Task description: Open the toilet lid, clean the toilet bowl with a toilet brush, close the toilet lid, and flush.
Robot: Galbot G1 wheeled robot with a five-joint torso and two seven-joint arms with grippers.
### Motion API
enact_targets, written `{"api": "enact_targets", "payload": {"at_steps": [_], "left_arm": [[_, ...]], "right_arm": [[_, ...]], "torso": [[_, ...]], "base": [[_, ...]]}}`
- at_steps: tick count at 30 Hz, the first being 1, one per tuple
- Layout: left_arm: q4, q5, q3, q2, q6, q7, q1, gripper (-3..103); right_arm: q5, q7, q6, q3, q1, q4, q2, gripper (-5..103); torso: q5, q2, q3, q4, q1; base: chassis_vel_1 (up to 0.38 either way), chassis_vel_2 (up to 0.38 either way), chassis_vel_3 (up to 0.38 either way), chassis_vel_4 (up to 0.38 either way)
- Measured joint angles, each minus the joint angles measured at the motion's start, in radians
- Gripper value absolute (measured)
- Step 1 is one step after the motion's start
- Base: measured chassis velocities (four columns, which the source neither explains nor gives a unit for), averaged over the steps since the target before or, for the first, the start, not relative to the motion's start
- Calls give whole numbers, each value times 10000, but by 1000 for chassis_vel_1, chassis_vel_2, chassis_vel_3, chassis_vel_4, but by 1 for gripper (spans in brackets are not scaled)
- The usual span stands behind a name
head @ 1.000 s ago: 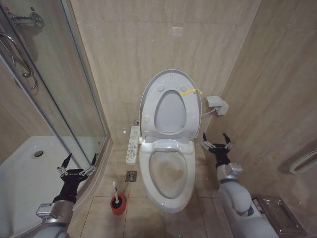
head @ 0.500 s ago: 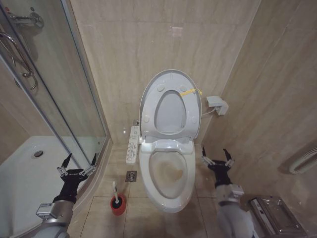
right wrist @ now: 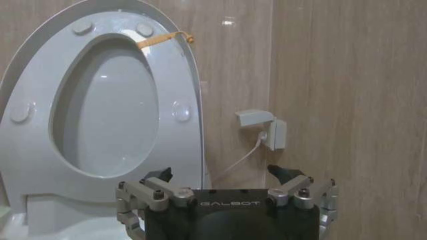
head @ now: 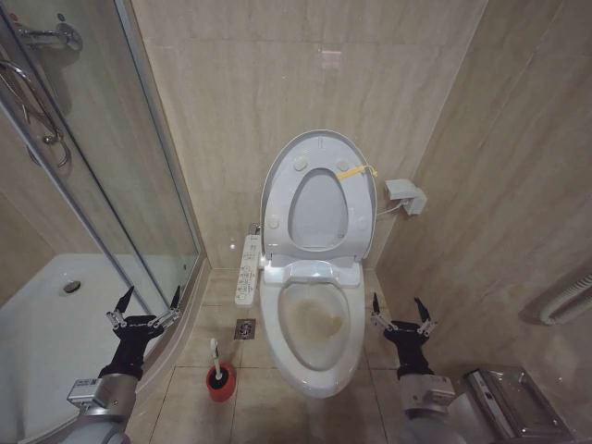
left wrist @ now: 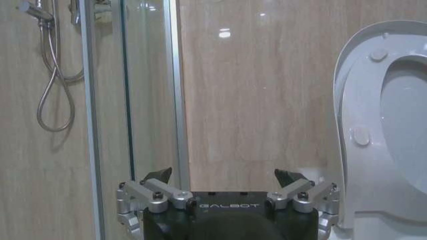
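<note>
The toilet lid [head: 317, 213] stands upright against the wall, with the seat ring raised in front of it and a yellow strap [head: 356, 172] at its edge. Below it the toilet bowl [head: 274, 333] lies uncovered, its inside stained yellowish-brown. The toilet brush [head: 215, 356] stands in its red cup holder [head: 220, 381] on the floor to the left of the bowl. My left gripper [head: 143, 310] hovers open over the shower tray's edge, left of the brush. My right gripper [head: 399, 314] is open and empty, right of the bowl. The wrist views show the left gripper [left wrist: 223, 175] facing the shower door frame and the wall, and the right gripper [right wrist: 220, 172] facing the lid [right wrist: 107, 105].
A glass shower door [head: 139, 185] and a white shower tray [head: 46, 314] bound the left side. A white button-panel strip [head: 248, 268] lies beside the bowl, near a floor drain [head: 245, 327]. A wall socket [head: 405, 194], a metal box [head: 518, 402] and a wall rail [head: 566, 301] are on the right.
My right gripper has drawn back and down, from beside the seat hinge to beside the bowl's middle, staying open. The left arm has not moved.
</note>
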Motion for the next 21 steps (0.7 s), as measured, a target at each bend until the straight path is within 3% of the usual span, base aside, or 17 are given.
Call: {"api": "enact_targets", "payload": {"at_steps": [21], "left_arm": [[0,0,0,0,0,0,0,100]], "right_arm": [[213,-58,12,267,492,-63,-91,100]], "torso": [[1,-1,0,1,0]], "base": [[0,0,0,0]]}}
